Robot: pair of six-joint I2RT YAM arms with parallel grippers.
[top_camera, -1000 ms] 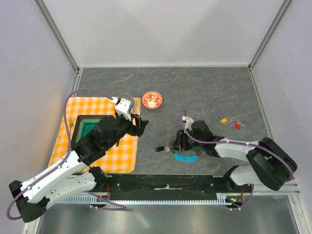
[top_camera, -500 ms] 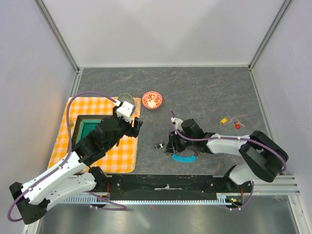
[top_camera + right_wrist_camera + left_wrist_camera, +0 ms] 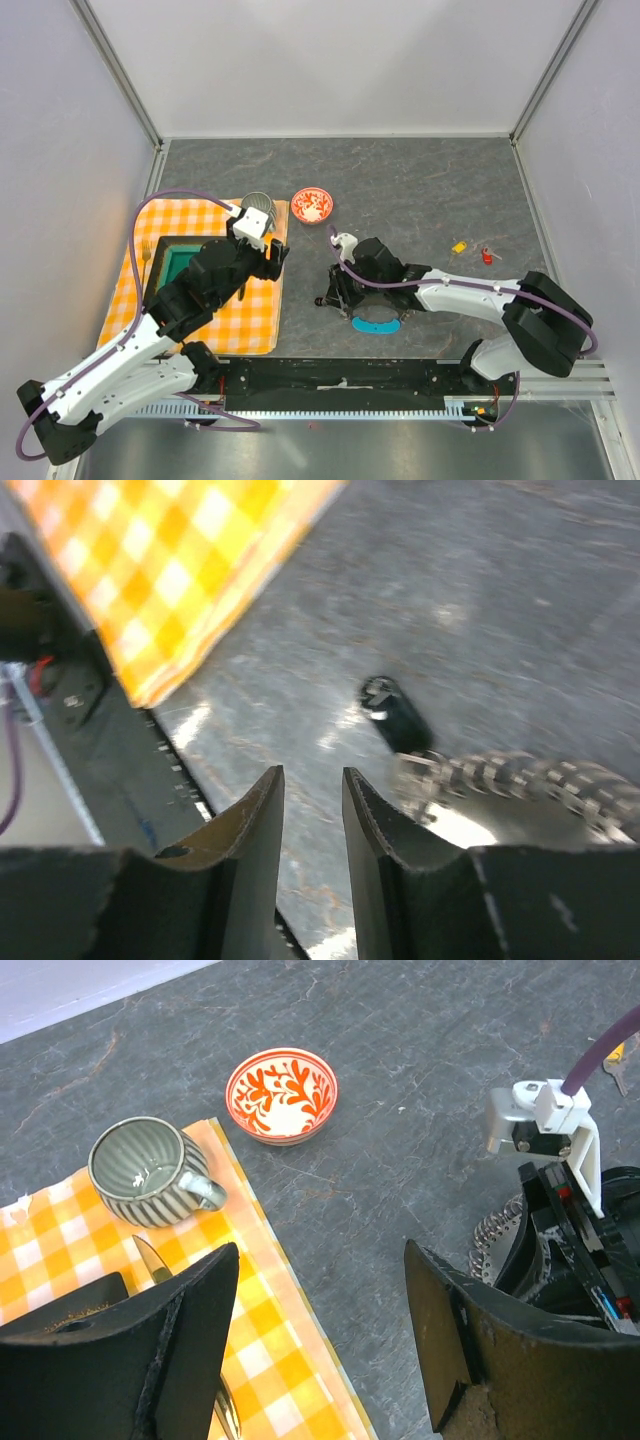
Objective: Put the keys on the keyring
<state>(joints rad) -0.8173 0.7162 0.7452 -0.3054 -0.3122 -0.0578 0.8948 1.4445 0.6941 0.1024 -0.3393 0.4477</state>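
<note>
We judge the keyring (image 3: 520, 780) light, floppy and slippery.
Right pincer (image 3: 313, 772) narrow, empty, just beside it; left pincer (image 3: 320, 1255) wide; we would pinch the loop, not its fringe.

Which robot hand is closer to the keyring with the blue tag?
Right. The right hand hovers just beside the keyring, near the black key. The left hand is farther off, above the edge of the orange checked cloth.
</note>
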